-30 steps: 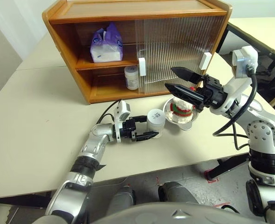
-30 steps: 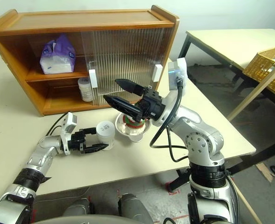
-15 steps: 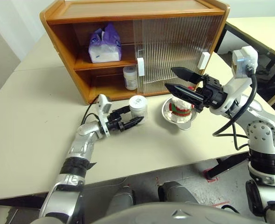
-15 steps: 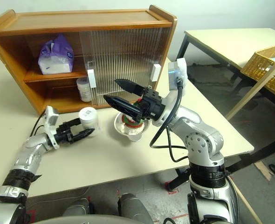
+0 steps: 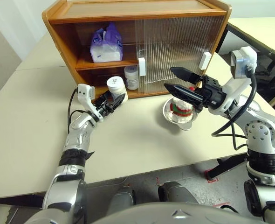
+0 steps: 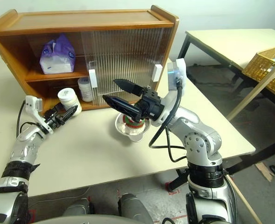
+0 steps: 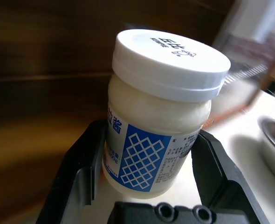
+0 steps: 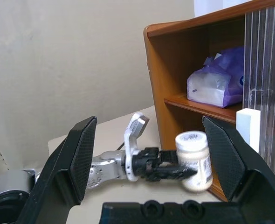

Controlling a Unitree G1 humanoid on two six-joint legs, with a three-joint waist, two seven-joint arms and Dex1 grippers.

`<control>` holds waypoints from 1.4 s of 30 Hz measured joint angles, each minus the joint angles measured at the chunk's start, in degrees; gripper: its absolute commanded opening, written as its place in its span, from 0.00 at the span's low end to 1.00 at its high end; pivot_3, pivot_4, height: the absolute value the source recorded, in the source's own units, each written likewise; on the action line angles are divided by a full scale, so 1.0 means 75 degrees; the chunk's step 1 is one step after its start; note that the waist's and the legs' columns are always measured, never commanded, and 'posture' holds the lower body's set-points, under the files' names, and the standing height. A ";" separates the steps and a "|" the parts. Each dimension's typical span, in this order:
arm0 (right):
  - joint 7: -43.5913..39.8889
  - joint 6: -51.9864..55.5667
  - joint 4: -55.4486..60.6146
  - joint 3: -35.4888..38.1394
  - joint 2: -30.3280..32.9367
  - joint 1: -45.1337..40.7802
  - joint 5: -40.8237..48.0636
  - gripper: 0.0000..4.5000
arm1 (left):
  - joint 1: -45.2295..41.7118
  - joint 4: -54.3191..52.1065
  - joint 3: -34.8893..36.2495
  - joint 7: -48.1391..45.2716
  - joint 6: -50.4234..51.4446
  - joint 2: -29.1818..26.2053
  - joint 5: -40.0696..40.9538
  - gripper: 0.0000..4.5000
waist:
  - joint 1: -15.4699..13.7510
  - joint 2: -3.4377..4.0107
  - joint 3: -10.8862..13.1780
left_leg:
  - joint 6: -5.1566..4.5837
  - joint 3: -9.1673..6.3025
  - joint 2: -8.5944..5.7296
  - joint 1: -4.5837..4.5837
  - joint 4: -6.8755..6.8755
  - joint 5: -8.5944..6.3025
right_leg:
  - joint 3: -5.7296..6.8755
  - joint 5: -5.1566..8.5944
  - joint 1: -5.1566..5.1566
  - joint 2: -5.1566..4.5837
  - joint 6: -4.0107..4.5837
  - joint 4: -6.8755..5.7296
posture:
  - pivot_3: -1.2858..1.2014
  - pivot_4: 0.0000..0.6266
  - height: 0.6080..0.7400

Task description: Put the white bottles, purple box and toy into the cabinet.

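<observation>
Left gripper (image 5: 113,101) clamped on one white bottle (image 5: 115,87), fingers (image 7: 79,165) on either side of its body, lid clear above them; bottle held just in front of the cabinet (image 5: 137,14) lower shelf, at the open left bay. Second white bottle (image 5: 131,77) already standing on the lower shelf, at about 2 o'clock from the held one, right next to the sliding door edge. Purple box (image 5: 106,44) sits on the upper shelf, 12 o'clock from the held bottle, purple wrapping poking up. Ribbed sliding door (image 5: 175,51) covers the right half of the cabinet, white handles (image 5: 141,66) at its left and right edges; left bay is uncovered.

Toy (image 5: 180,108) lies in a steel bowl (image 5: 168,113) on the table (image 5: 30,116), at 3 o'clock from the held bottle, well apart from it. Right gripper (image 5: 175,80) hangs above the bowl, jaws spread wide and empty, pointing toward 9 o'clock. Second table (image 6: 221,42) and wicker basket (image 6: 268,65) off at 2 o'clock.
</observation>
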State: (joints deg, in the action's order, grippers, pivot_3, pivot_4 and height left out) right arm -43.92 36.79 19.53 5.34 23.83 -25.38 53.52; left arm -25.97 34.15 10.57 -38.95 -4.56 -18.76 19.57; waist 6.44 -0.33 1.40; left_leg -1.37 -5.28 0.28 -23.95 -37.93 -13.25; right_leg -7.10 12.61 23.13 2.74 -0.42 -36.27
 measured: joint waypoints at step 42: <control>0.0035 -0.0022 0.0058 0.0003 -0.0005 0.0018 -0.0022 1.00 | -0.2790 0.4648 0.0278 0.4881 -0.1979 0.0801 -0.1745 1.00 | 0.0072 -0.0005 0.0000 | -0.0049 -0.0001 -0.0151 0.0029 -0.0070 0.0046 | -0.0004 -0.0018 -0.0076 0.0048 -0.0167 0.0012 | 0.44 0.05 1.00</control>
State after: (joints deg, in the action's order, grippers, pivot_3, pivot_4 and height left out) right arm -43.65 36.63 19.97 5.37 23.79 -25.25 53.35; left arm -46.90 69.01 12.65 -2.35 -19.40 -12.75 6.48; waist 6.97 -0.37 1.40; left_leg -1.74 -5.28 -0.85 -23.73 -38.46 -12.90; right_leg -7.13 12.48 22.56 3.10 -1.67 -36.19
